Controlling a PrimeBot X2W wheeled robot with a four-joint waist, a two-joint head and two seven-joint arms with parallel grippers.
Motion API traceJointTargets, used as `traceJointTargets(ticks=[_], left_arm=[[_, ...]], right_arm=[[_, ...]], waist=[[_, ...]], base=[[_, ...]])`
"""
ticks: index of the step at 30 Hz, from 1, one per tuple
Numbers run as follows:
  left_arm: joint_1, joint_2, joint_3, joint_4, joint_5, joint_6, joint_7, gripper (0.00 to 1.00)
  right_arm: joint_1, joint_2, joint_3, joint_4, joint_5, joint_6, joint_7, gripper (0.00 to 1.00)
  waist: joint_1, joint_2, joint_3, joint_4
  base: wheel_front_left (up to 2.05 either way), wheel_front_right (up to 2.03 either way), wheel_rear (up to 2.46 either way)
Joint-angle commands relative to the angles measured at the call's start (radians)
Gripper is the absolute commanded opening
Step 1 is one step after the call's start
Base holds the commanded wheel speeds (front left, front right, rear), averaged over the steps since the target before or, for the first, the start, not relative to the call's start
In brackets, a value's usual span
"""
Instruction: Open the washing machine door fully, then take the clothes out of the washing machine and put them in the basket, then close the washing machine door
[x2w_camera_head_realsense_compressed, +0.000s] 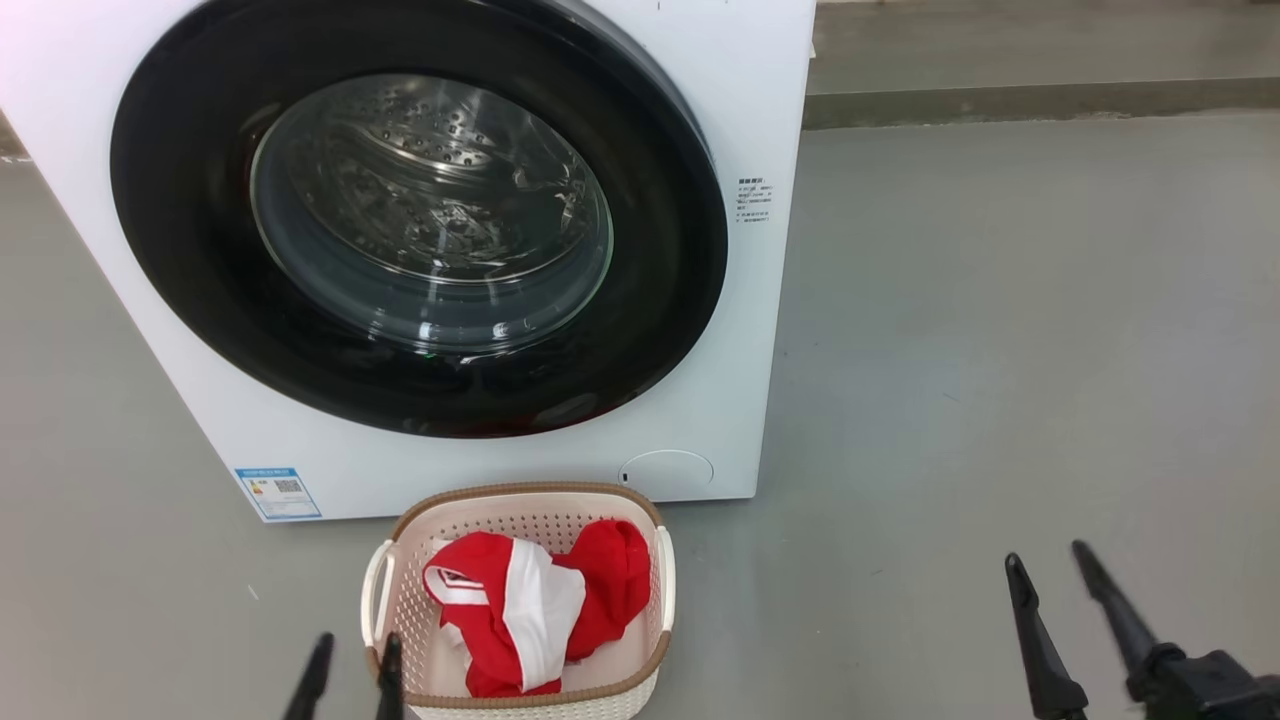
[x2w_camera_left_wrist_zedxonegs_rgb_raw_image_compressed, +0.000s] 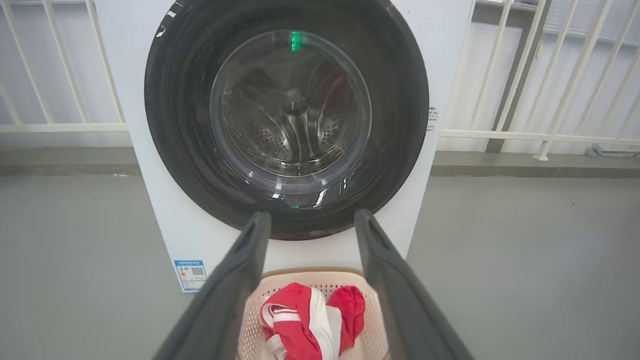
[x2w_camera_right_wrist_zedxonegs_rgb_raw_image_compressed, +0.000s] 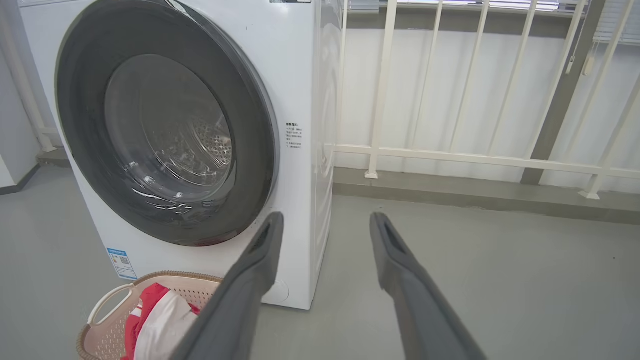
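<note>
Left tool (x2w_camera_head_realsense_compressed: 357, 645) low, fingers parted to a moderate gap, nothing between them; tips hang over the near left corner of the basket (x2w_camera_head_realsense_compressed: 530, 525). In the left wrist view the basket sits just ahead of and below this tool, framed between its two fingers. The clothes (x2w_camera_head_realsense_compressed: 520, 610), red with a broad white panel, lie bundled inside the basket and cover most of its floor. Right tool (x2w_camera_head_realsense_compressed: 1047, 555) likewise parted and empty, above bare floor (x2w_camera_head_realsense_compressed: 1000, 350), well apart from the basket, which lies off to that tool's left. The washing machine (x2w_camera_head_realsense_compressed: 720, 60) stands ahead of both tools: straight in front of the left one, ahead and leftward of the right one. The washing machine door (x2w_camera_head_realsense_compressed: 180, 220) lies shut against the front, black rim seated flush as far as the right wrist view shows; perforated steel drum visible through the glass. Basket's far rim is near the machine's foot, just under the door; touching or not, cannot tell. Blue label (x2w_camera_head_realsense_compressed: 278, 492) low on the front, beyond the left tool and slightly to its left. Round cap (x2w_camera_head_realsense_compressed: 665, 470) just beyond the basket's far right corner. Floor smooth, matte grey, even, a few small specks. Beyond the right tool a low grey kerb (x2w_camera_right_wrist_zedxonegs_rgb_raw_image_compressed: 475, 192) runs along the floor's edge, a white railing (x2w_camera_right_wrist_zedxonegs_rgb_raw_image_compressed: 450, 157) standing on it, pale wall behind. Railing bars also show on either side of the machine in the left wrist view.
</note>
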Motion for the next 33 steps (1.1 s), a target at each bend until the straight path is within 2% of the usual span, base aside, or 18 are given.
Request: traceJointTargets(ticks=[1,6,11,15,33], left_arm=[[0.000,-0.001,-0.001,0.007,-0.002,0.000,0.001,0.00],[0.000,-0.009,-0.001,0.051,-0.027,-0.003,0.008,0.00],[-0.010,-0.009,0.007,0.056,-0.085,-0.010,0.023,0.00],[-0.019,-0.010,0.012,0.061,-0.131,-0.015,0.035,0.00],[-0.060,-0.011,0.039,0.084,-0.337,-0.038,0.086,0.00]], right_arm=[[0.000,0.002,0.001,0.007,0.001,0.000,0.000,0.00],[-0.003,0.012,0.005,0.052,0.027,0.000,0.009,0.00],[-0.013,0.010,0.005,0.056,0.088,0.000,0.023,0.00],[-0.023,0.008,0.004,0.062,0.136,0.000,0.034,0.00],[-0.066,0.002,0.002,0.084,0.351,-0.001,0.085,0.00]], waist=[[0.0000,0.0000,0.000,0.000],[0.0001,0.0000,0.001,0.000],[0.0022,0.0000,0.002,-0.001],[0.0002,0.0000,0.006,-0.002],[0.0000,0.0000,0.016,-0.006]], base=[[0.00,0.00,0.00],[0.00,0.00,0.00],[0.00,0.00,0.00],[0.00,0.00,0.00],[0.00,0.00,0.00]])
